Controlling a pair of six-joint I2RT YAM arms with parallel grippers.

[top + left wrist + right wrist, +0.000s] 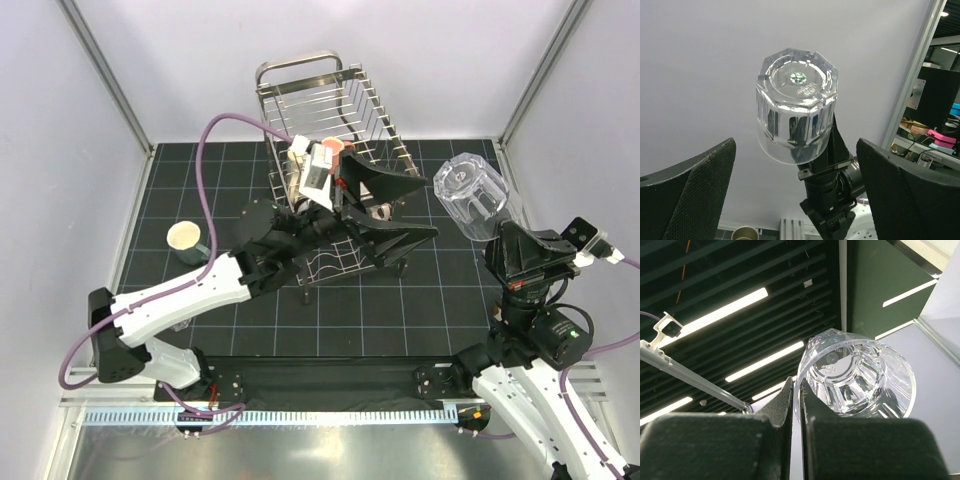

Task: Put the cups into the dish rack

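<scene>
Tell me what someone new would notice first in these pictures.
A clear tumbler, held bottom up at the right, its rim pinched in the right fingers. Mid-table, the left fingers gape wide by the steel rack, facing the tumbler. A cream mug stands at far left.

Black gridded mat lies beneath the left claw. White enclosure wall stands beyond that claw, with a metal corner post far off to its right. Above the right claw, ceiling light strips cross dark slats.
</scene>
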